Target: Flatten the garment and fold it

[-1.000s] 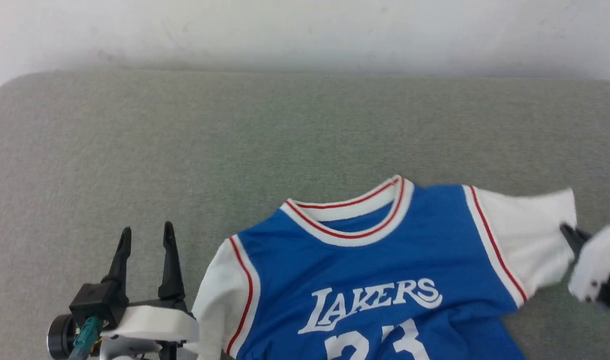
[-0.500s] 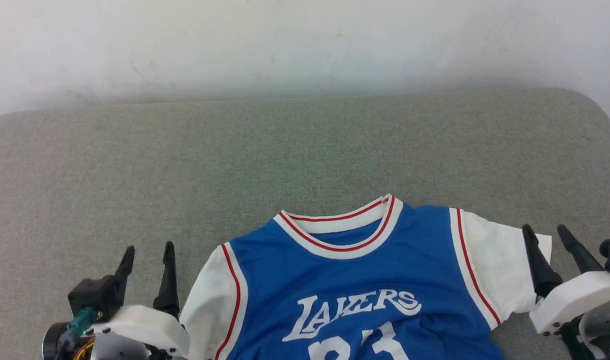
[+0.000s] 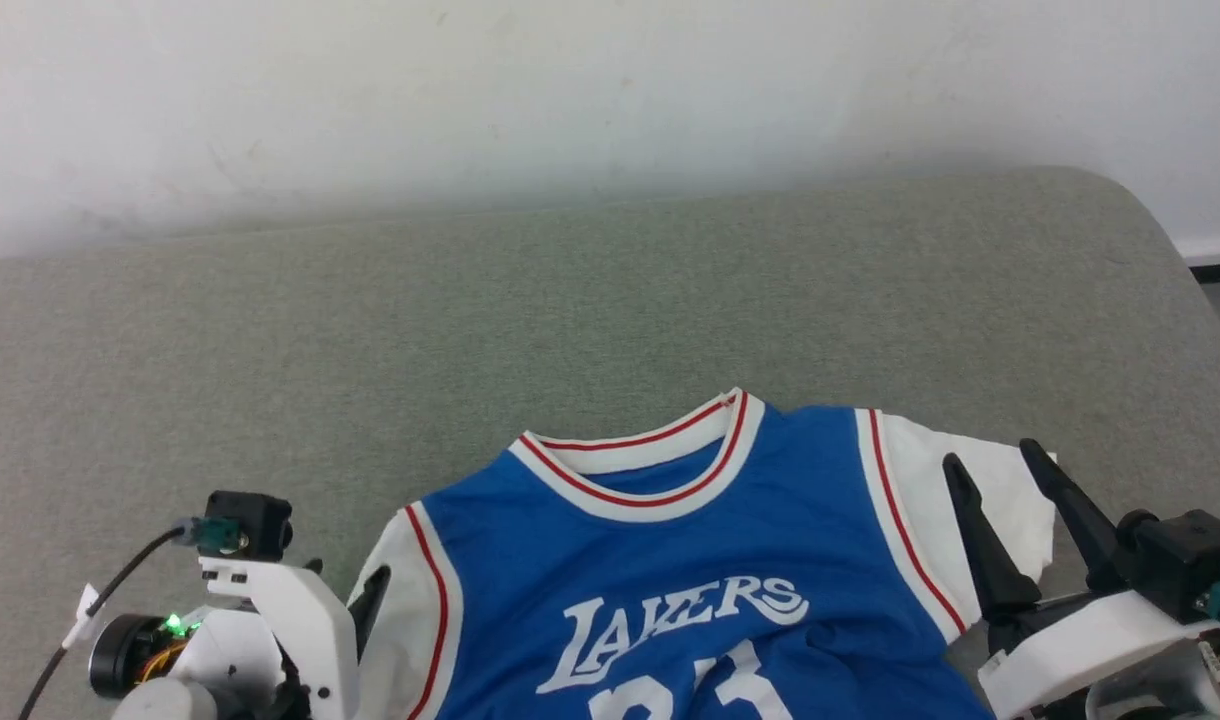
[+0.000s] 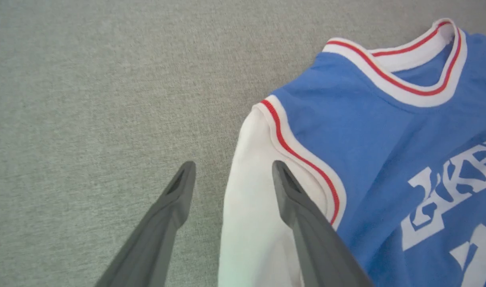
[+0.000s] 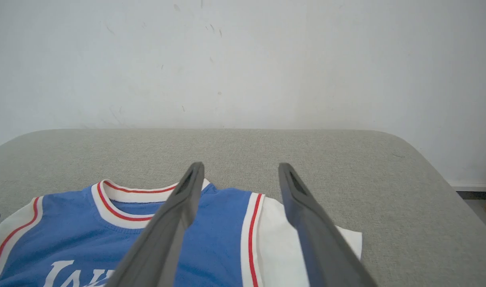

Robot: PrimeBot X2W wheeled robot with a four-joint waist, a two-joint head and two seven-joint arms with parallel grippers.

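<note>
- Blue shirt (image 3: 670, 560) lies face up on the grey-green cushion (image 3: 470, 300), near its front edge.
- Right gripper (image 3: 992, 455) has just let go of the right sleeve (image 3: 925, 480): jaws apart, sleeve spread flat.
- Left gripper (image 4: 232, 167), jaws apart, hangs over the narrow left sleeve (image 4: 247, 199), which probably needs pulling out next.

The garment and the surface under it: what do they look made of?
The garment looks like soft matte knit jersey, likely cotton or a blend: it wrinkles near the number. The surface looks like padding covered in grey-green woven fabric: fine speckled texture, rounded corner.
</note>
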